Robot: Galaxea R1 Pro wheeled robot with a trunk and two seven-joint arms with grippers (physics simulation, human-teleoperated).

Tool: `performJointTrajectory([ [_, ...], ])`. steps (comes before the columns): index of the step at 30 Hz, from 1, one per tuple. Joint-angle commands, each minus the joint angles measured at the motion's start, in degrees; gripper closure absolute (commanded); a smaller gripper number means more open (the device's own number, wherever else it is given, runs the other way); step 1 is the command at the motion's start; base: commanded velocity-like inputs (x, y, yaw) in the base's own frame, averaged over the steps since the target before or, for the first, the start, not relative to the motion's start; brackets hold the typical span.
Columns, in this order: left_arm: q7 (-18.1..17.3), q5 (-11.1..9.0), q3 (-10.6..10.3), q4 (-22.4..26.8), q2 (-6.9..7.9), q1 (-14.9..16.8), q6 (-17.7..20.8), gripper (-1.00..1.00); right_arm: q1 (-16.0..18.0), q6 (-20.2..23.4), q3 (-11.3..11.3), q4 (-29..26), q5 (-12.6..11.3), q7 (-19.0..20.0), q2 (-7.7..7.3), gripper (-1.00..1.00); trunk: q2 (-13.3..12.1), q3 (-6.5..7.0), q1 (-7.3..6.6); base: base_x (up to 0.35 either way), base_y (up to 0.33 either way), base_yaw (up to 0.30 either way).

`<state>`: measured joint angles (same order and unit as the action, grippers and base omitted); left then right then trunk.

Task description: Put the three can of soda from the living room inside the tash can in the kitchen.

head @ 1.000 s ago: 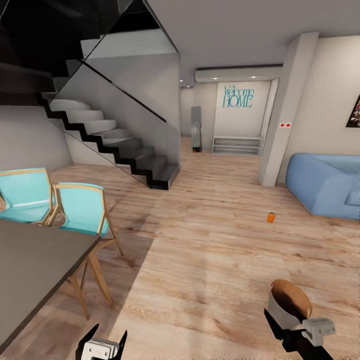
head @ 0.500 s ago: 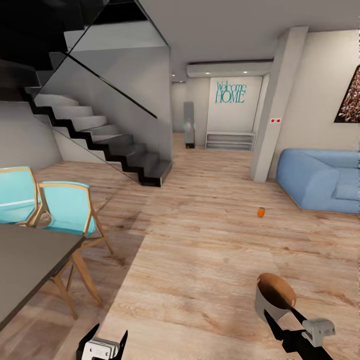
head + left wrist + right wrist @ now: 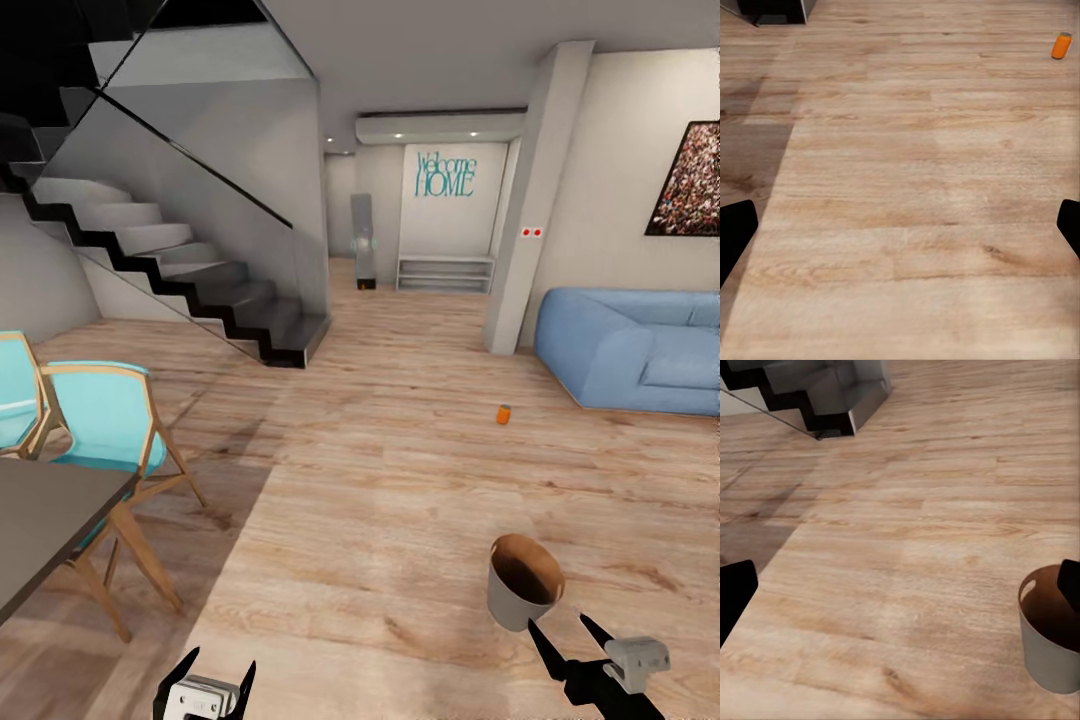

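While both hands stay empty with fingers spread, the right hand (image 3: 568,640) hovers just in front of the trash can (image 3: 523,582) standing on the floor (image 3: 380,480); one orange soda can (image 3: 503,413) stands far beyond it, near the blue sofa (image 3: 630,350).

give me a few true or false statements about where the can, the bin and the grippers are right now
1. An orange can lies on the wood floor. True.
2. The can is inside the trash can. False: it lies apart, nearer the blue sofa.
3. The right gripper is open. True.
4. The left gripper holds a can. False: it is open and empty.
5. The trash can lies tipped over. False: it stands upright.
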<state>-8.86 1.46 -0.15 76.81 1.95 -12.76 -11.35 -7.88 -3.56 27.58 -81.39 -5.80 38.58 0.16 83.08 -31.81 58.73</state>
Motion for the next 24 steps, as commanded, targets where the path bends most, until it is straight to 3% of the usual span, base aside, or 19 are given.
performJointTrajectory([
  [1,0.0,0.0,0.0,0.0,0.0,0.0,0.1,-1.0,0.0,0.0,0.0,0.0,0.0,0.0,0.01,-1.0,0.0,-0.09,0.0,0.128,0.206,-0.082],
  [15,0.0,0.2,-0.1,-0.1,0.03,0.0,0.1,-1.0,0.0,0.0,-0.1,0.0,0.0,0.0,0.02,-1.0,0.0,-1.32,0.0,0.241,0.226,-0.082],
  [24,0.0,0.3,-0.1,0.0,0.03,0.0,0.2,-1.0,0.0,0.0,-0.1,0.1,0.0,0.0,0.02,-1.0,0.0,-2.12,0.0,0.314,0.063,-0.082],
])
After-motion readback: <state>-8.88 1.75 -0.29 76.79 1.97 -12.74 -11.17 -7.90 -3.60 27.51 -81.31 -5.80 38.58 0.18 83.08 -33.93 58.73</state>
